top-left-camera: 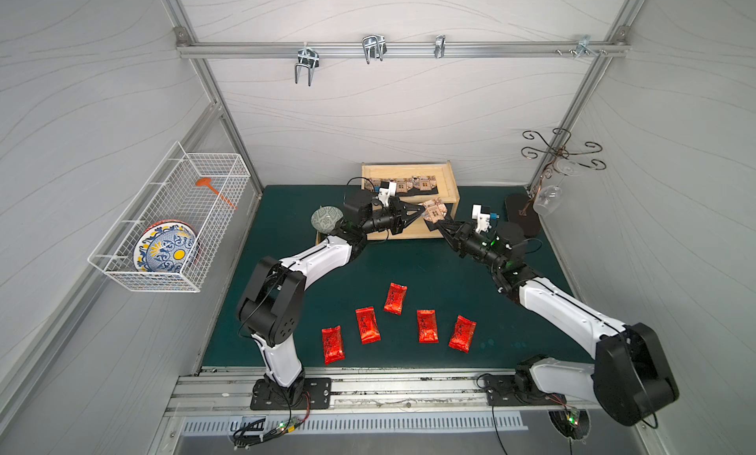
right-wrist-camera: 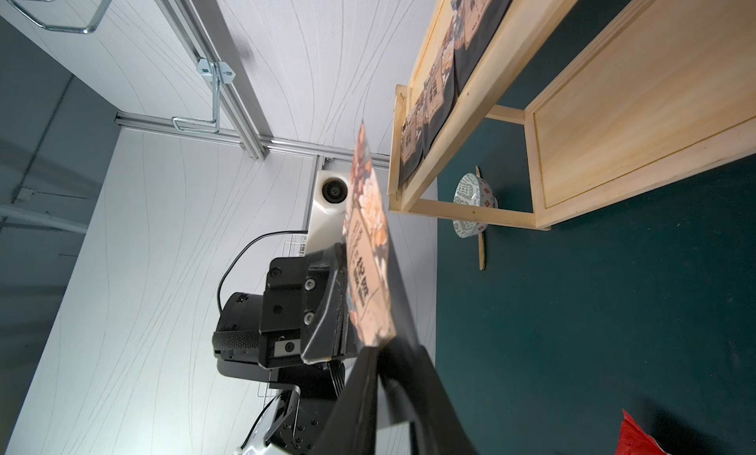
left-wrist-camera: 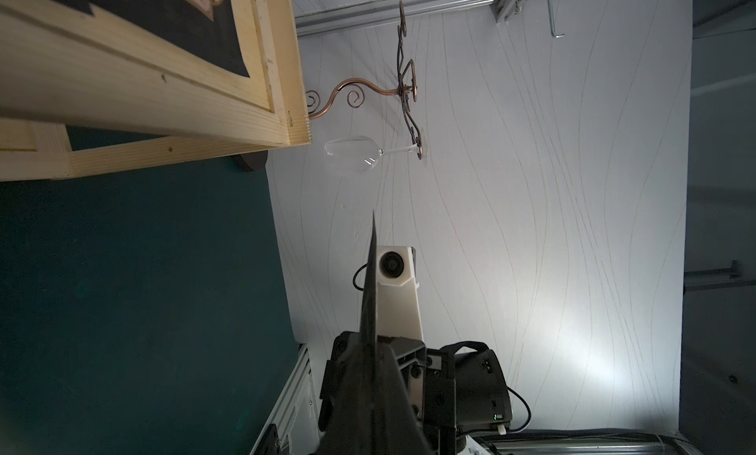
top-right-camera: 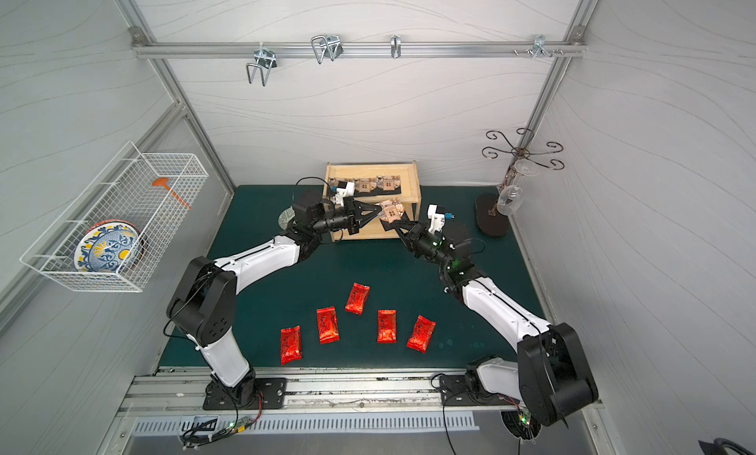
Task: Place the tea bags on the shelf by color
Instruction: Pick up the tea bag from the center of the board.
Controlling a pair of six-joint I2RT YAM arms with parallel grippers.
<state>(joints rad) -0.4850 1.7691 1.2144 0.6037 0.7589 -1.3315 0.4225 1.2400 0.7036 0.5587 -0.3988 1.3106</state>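
Note:
One beige-brown tea bag (top-left-camera: 433,210) (top-right-camera: 391,211) hangs in the air in front of the wooden shelf (top-left-camera: 450,178) (top-right-camera: 415,178), held from both sides. My left gripper (top-left-camera: 421,212) (left-wrist-camera: 370,346) is shut on it; there the packet (left-wrist-camera: 370,289) shows edge-on. My right gripper (top-left-camera: 438,223) (right-wrist-camera: 378,354) is shut on its black lower edge, below the printed face (right-wrist-camera: 368,236). A row of beige tea bags (top-left-camera: 413,183) (right-wrist-camera: 433,101) lies on the shelf's top tier. Several red tea bags (top-left-camera: 395,298) (top-right-camera: 357,298) lie spread on the green mat near the front.
A patterned bowl (top-left-camera: 326,219) stands left of the shelf behind my left arm. A wire glass stand (top-left-camera: 560,154) with a hanging wine glass (top-left-camera: 547,201) is at the back right. A white wire basket (top-left-camera: 212,162) holding a plate (top-left-camera: 165,248) hangs on the left wall.

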